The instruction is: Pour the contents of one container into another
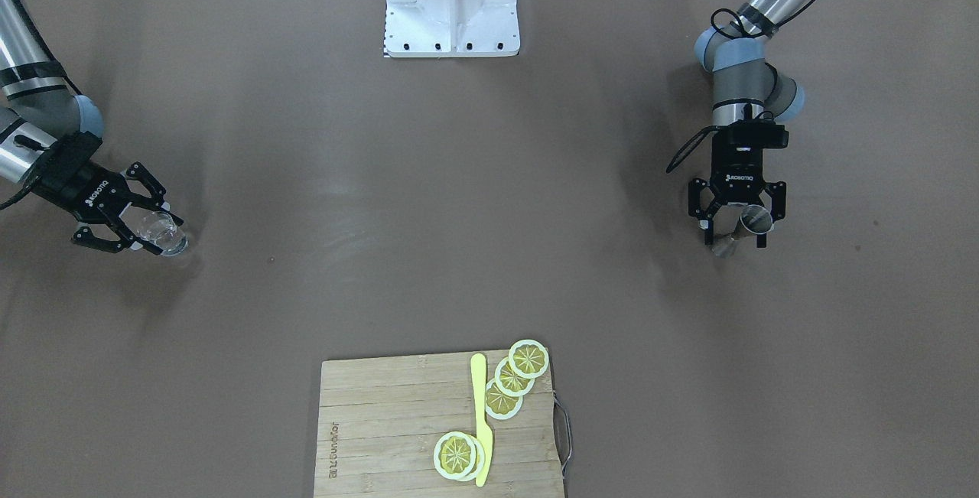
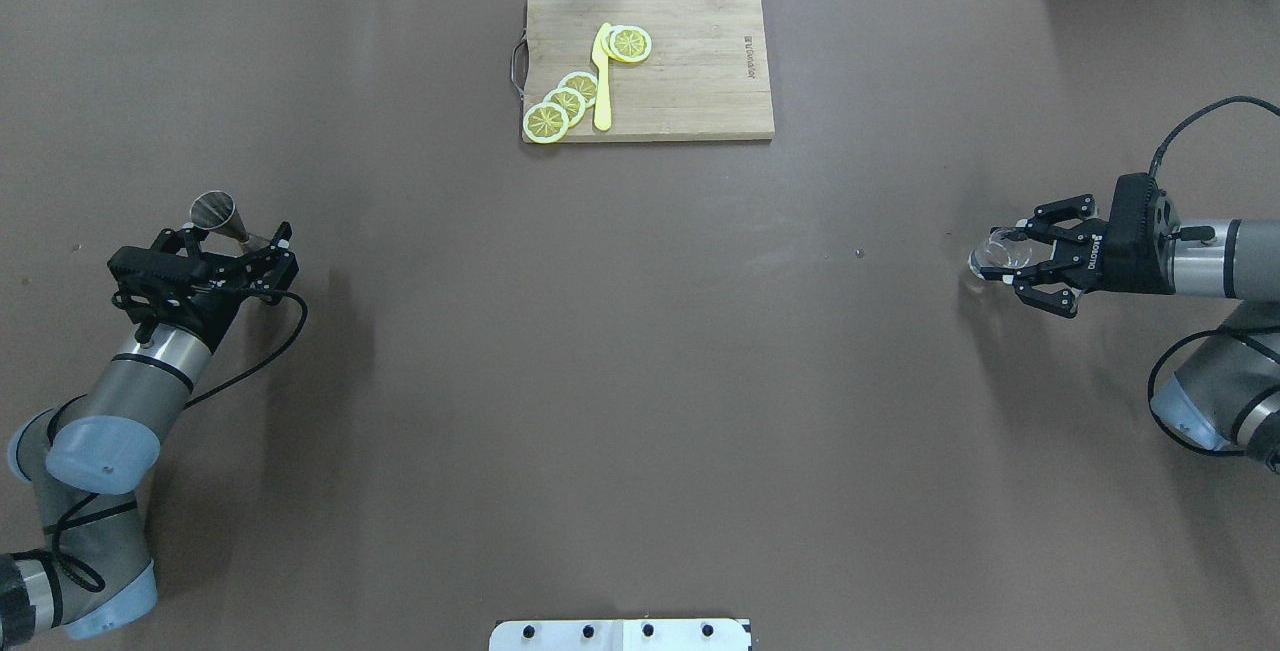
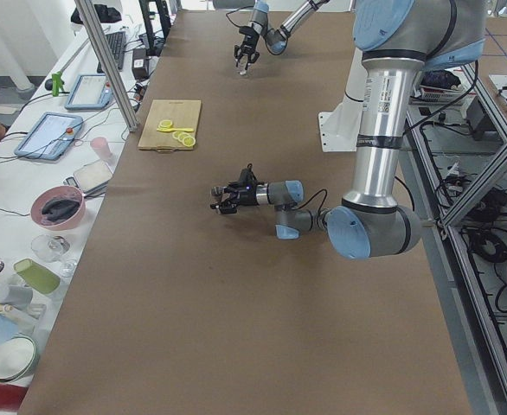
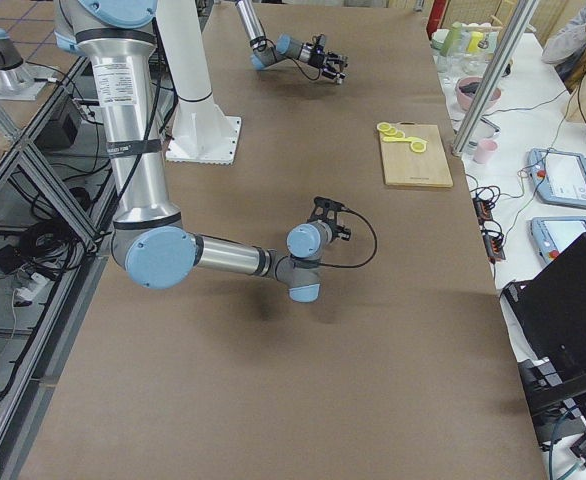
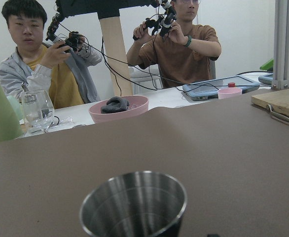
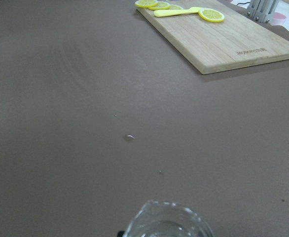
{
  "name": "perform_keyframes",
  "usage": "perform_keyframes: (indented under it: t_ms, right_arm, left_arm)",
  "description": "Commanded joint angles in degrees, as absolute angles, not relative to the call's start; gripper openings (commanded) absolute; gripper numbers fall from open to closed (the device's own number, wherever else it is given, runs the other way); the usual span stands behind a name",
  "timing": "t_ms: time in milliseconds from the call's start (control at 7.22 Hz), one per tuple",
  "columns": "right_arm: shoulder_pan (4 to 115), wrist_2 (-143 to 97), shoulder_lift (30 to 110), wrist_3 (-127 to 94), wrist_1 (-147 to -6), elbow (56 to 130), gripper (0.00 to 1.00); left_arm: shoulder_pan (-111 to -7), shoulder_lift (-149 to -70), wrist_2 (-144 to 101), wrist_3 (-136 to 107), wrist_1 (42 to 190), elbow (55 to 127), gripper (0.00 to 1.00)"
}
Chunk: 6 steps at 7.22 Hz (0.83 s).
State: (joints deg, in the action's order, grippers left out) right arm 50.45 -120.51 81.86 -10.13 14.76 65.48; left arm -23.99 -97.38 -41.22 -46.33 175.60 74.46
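Note:
A steel jigger point(image 2: 214, 211) stands upright on the brown table at the left. My left gripper point(image 2: 235, 236) is open around it, and I cannot tell whether a finger touches it. Across the table the same jigger point(image 1: 756, 217) shows between that gripper's point(image 1: 736, 232) spread fingers, and its rim point(image 5: 134, 202) fills the bottom of the left wrist view. A small clear glass point(image 2: 988, 253) sits at the right, held between the tips of my right gripper point(image 2: 1008, 256). The glass point(image 1: 168, 236) and right gripper point(image 1: 157, 232) also show in the front-facing view. Its rim point(image 6: 166, 219) appears low in the right wrist view.
A wooden cutting board point(image 2: 690, 81) lies at the table's far middle edge with lemon slices point(image 2: 565, 103) and a yellow knife point(image 2: 602, 81) on it. The white robot base point(image 1: 451, 4) stands at the near middle. Two operators, a pink bowl point(image 5: 119, 107) and glassware sit beyond the far edge.

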Motion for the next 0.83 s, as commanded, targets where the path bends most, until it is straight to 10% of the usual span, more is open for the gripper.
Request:
perform_keyframes:
  t_ms: [0,692]
  right_arm:
    - [50.4,-120.5,81.8,-11.2,14.8,65.5,0.51]
    - [50.4,-120.4,81.7,-11.3,14.8,65.5,0.59]
  left_arm:
    - [-24.1,-97.0,-41.0,-46.3,175.7,74.6,0.98]
    - [-24.2,-89.5,-40.8,-46.3,175.7,84.3,0.98]
